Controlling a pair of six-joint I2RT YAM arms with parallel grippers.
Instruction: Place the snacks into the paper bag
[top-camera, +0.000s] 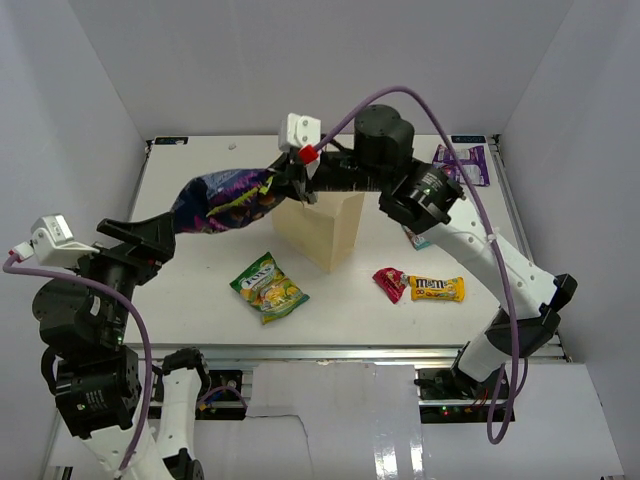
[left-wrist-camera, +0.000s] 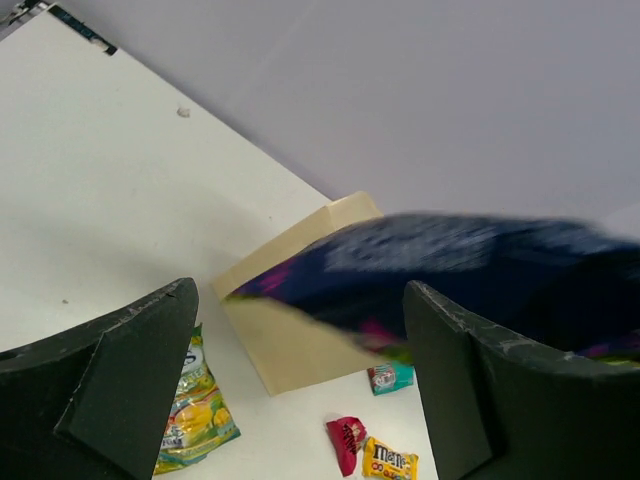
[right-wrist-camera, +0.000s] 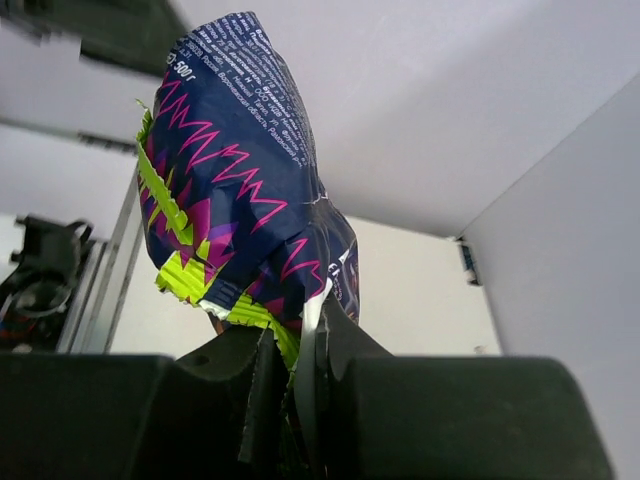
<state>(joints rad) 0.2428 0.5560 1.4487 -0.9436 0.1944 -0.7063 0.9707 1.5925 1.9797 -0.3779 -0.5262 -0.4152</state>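
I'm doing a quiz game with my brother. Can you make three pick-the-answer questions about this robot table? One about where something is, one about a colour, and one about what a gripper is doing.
1. Where is the yellow M&M's packet?
A) up in the air
B) on the table, beside the red packet
C) down on the floor

2. What colour is most of the packet held in the air?
A) dark blue
B) orange
C) white

3. What is the right gripper doing?
A) wide open
B) shut on nothing
C) shut on the dark blue packet

Answers:
1 B: it lies flat on the white tabletop next to the red one.
2 A: its wrapper is dark blue with pink zigzags.
3 C: the right wrist view shows the fingers pinching its lower edge.
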